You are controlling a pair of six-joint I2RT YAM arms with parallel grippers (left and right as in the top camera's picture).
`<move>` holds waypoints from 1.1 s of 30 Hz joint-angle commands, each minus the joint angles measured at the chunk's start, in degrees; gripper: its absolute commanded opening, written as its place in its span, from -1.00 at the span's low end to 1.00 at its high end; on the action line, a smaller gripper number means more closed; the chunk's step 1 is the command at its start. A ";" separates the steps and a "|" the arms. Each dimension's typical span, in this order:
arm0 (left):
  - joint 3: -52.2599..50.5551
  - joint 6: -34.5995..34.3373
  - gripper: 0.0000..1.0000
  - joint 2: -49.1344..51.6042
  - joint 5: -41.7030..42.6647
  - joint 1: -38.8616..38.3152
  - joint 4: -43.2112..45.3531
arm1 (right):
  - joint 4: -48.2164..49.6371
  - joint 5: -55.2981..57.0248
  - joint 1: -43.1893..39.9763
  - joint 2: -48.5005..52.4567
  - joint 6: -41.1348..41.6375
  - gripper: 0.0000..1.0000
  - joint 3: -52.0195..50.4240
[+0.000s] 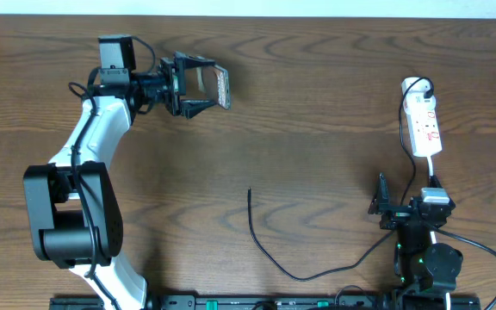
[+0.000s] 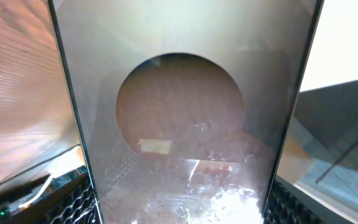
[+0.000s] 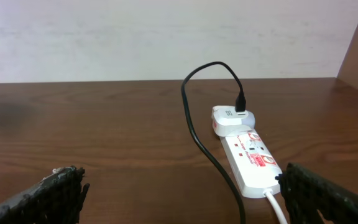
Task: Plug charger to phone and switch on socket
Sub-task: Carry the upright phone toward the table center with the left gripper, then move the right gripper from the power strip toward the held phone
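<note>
Phone (image 1: 223, 86): a bronze-brown slab, clamped between the two fingers of the left pincer (image 1: 209, 84) over the far left part of the surface (image 1: 317, 103). In the left wrist view its face fills the frame, with the dark oval patch at centre and glare low down. The mesh finger pads (image 2: 73, 202) press on either long edge. It is clear of the wood.

Charger (image 1: 269, 254): a thin black cable. Its free tip lies bare on the surface near the middle, well apart from the phone and plugged into nothing. From there the cable curves toward the near edge, then swings right past the right arm.

Socket (image 1: 425, 127): a white strip with red marks at the far right, lying flat. A white adapter (image 3: 232, 119) sits in its far end. The charger's other end goes into the top of the adapter, arcs up and trails back beside the strip. A white cord (image 3: 275, 205) leaves the near end.

Right pincer (image 3: 182, 177): jaws spread wide and holding nothing, well above the right side of the surface. It faces the socket, with the cable running between its fingers.
</note>
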 commanded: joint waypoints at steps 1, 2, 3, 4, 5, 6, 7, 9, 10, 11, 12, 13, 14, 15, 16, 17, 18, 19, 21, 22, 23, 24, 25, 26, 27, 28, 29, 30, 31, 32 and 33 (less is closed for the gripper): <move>1.22 5.88 -0.85 -0.90 -1.77 0.13 -2.16 | -0.28 0.66 -0.24 -0.33 0.59 0.99 -0.04; 1.22 6.49 -0.86 -0.90 -2.14 0.13 -2.95 | -0.26 0.63 -0.24 -0.33 0.57 0.98 -0.04; 1.22 7.17 -0.85 -0.90 -2.62 0.13 -3.89 | 0.02 0.63 -0.24 -0.33 0.59 0.99 -0.04; 1.22 7.85 -0.85 -0.90 -3.04 0.11 -4.68 | 0.55 0.66 -0.24 -0.33 0.59 0.99 -0.04; 1.22 8.52 -0.86 -0.90 -3.37 0.11 -5.53 | 1.16 0.46 -0.24 -0.33 1.14 0.99 -0.04; 1.22 8.83 -0.85 -0.90 -3.43 0.11 -6.01 | 1.73 0.15 -0.24 -0.33 2.58 0.99 -0.04; 1.22 9.18 -0.86 -0.90 -3.41 0.11 -6.51 | 2.34 0.13 -0.24 -0.33 4.81 0.99 -0.04; 1.22 9.40 -0.86 -0.90 -3.43 0.11 -6.58 | 3.56 -0.94 -0.24 -0.33 10.69 0.99 -0.04; 1.22 9.38 -0.86 -0.90 -3.41 0.11 -6.58 | 3.96 -1.99 -0.24 -0.33 12.22 0.99 -0.04; 1.22 9.38 -0.86 -0.90 -3.41 0.11 -6.56 | 4.22 -3.87 -0.24 -0.33 13.35 0.99 0.09; 1.22 9.38 -0.85 -0.90 -3.41 0.11 -6.56 | 4.20 -5.53 -0.24 -0.33 14.05 0.99 0.39; 1.22 9.38 -0.86 -0.90 -3.41 0.11 -6.58 | 4.17 -7.21 -0.24 -0.31 14.84 0.99 0.85; 1.22 9.38 -0.86 -0.90 -3.43 0.11 -6.56 | 4.17 -8.37 -0.24 -0.20 15.56 0.99 1.40; 1.22 9.38 -0.86 -0.90 -3.41 0.11 -6.56 | 4.15 -9.66 -0.24 0.13 16.37 0.98 2.32; 1.22 9.38 -0.85 -0.90 -3.43 0.11 -6.56 | 4.07 -10.56 -0.24 0.68 17.00 0.98 3.39; 1.22 9.38 -0.86 -0.90 -3.41 0.11 -6.56 | 3.76 -11.32 -0.24 1.36 17.46 0.99 4.57; 1.22 9.38 -0.85 -0.90 -3.43 0.11 -6.56 | 2.97 -11.98 -0.24 2.45 17.79 0.99 6.27; 1.22 9.38 -0.85 -0.90 -3.43 0.11 -6.58 | 2.08 -12.63 -0.24 3.63 17.79 0.99 7.89; 1.22 9.38 -0.85 -0.90 -3.50 0.11 -6.56 | -1.11 -13.81 -0.24 7.54 17.79 0.98 12.46; 1.22 9.38 -0.85 -0.90 -3.69 0.11 -6.58 | -2.91 -14.49 -0.24 10.08 17.77 0.98 14.93; 1.22 9.38 -0.86 -0.90 -4.07 0.09 -6.58 | -4.70 -15.39 -0.24 13.05 17.77 0.99 17.51; 1.22 9.38 -0.85 -0.90 -4.50 0.09 -6.60 | -6.03 -16.31 -0.24 15.74 17.77 0.99 19.65; 1.22 9.40 -0.85 -0.90 -4.81 0.09 -6.58 | -7.56 -17.64 -0.24 19.12 17.77 0.98 22.16; 1.22 9.38 -0.86 -0.90 -4.90 0.09 -6.58 | -9.09 -19.30 -0.24 22.88 17.77 0.99 24.81; 1.22 9.38 -0.86 -0.90 -4.90 0.09 -6.58 | -10.56 -21.11 -0.24 26.53 17.77 0.99 27.34; 1.22 9.38 -0.86 -0.90 -4.92 0.09 -6.58 | -12.13 -23.28 -0.24 30.45 17.77 0.99 29.99; 1.22 9.38 -0.85 -0.90 -4.92 0.09 -6.58 | -13.44 -25.22 -0.22 33.81 17.77 0.99 32.24; 1.22 9.38 -0.86 -0.90 -4.96 0.09 -6.58 | -15.08 -27.52 -0.17 37.79 17.77 0.98 34.91; 1.22 9.38 -0.85 -0.90 -5.16 0.09 -6.60 | -16.44 -29.29 -0.09 41.07 17.77 0.98 37.09; 1.22 9.40 -0.86 -0.90 -5.70 0.09 -6.60 | -18.36 -31.74 0.28 45.92 17.77 0.99 40.24; 1.22 9.40 -0.85 -0.90 -6.03 0.09 -6.64 | -19.28 -32.87 0.61 48.39 17.77 0.99 41.83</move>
